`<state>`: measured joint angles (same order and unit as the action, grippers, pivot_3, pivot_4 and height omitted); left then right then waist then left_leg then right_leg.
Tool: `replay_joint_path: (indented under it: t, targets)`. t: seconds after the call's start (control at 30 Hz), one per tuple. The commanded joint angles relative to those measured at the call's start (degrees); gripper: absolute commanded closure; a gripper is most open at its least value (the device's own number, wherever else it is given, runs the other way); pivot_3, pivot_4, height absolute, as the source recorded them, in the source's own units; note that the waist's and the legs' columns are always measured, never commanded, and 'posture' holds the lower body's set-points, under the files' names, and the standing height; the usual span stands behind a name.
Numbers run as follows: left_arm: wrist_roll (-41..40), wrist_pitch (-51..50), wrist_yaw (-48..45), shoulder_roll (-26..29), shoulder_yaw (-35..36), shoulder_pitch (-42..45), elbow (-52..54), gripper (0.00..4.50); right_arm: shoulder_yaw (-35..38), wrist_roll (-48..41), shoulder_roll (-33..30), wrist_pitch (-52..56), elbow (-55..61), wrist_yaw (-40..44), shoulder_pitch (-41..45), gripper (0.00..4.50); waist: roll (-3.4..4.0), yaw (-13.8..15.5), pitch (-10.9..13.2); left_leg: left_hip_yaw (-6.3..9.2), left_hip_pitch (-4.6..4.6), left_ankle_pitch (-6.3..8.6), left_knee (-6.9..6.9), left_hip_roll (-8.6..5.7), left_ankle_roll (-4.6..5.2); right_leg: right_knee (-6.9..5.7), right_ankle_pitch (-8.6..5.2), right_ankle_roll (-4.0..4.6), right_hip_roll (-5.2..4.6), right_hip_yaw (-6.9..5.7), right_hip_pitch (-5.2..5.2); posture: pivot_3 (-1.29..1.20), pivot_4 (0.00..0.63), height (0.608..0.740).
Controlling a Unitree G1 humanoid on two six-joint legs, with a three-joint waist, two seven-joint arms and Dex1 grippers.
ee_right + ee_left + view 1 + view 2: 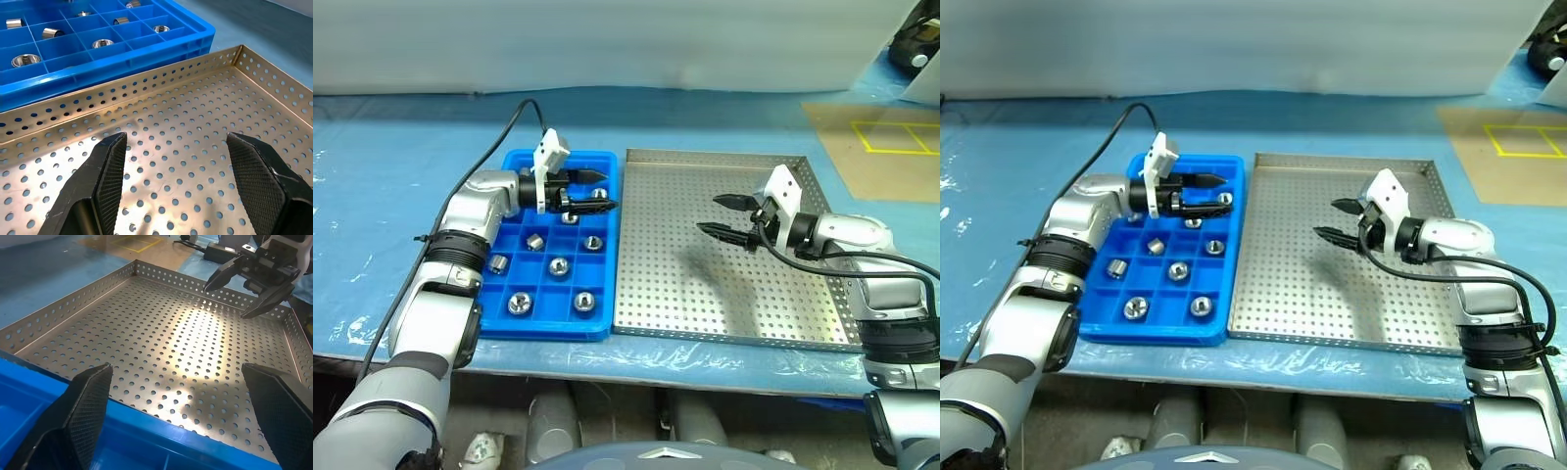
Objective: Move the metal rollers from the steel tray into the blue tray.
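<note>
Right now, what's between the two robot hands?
Bare holed floor of the steel tray and the blue tray rim lie between the left gripper and right gripper, in the eye views.

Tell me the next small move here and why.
Probably draw both arms back and stop. The steel tray shows only bare perforated floor, the metal rollers sit in the blue tray compartments, and both the left gripper and right gripper are open, holding nothing.

Workshop: table markings (899,137), steel tray (734,304)
</note>
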<state>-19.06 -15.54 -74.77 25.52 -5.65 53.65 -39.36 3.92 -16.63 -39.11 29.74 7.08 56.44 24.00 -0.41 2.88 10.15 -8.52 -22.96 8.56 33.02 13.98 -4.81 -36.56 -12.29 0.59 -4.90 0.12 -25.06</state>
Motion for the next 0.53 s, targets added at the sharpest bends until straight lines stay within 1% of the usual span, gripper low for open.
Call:
replay_joint_path:
  t: [0.03,0.2,0.53]
  targets:
    - [0.23,1.23,-1.05,0.06,1.38,1.0,-0.04,0.03,2.77,-1.97,-1.49,0.88,2.84,-1.46,0.92,1.18,0.0,-0.05,0.0,-0.01,0.03,0.0,0.01,-0.02,0.01,0.0,0.0,0.0,-0.02,0.01,0.04,-0.22,0.15,0.74]
    - [0.63,1.55,-1.61,0.45,1.7,0.72,0.56,0.03,1.99,-2.22,-2.04,0.2,1.07,-2.05,2.11,1.18,0.0,0.0,0.0,-0.01,0.05,-0.05,0.03,-0.09,0.09,0.0,0.01,-0.01,-0.14,0.03,0.13,-0.21,0.15,0.74]
    - [0.2,-0.17,-1.23,2.18,2.69,-0.73,4.41,0.03,-0.1,-1.97,-0.84,-1.33,-1.97,-1.92,4.06,1.18,0.0,0.06,0.0,-0.01,0.01,0.0,0.01,-0.09,0.29,0.09,0.01,0.0,-0.13,0.02,0.13,-0.16,0.15,0.74]
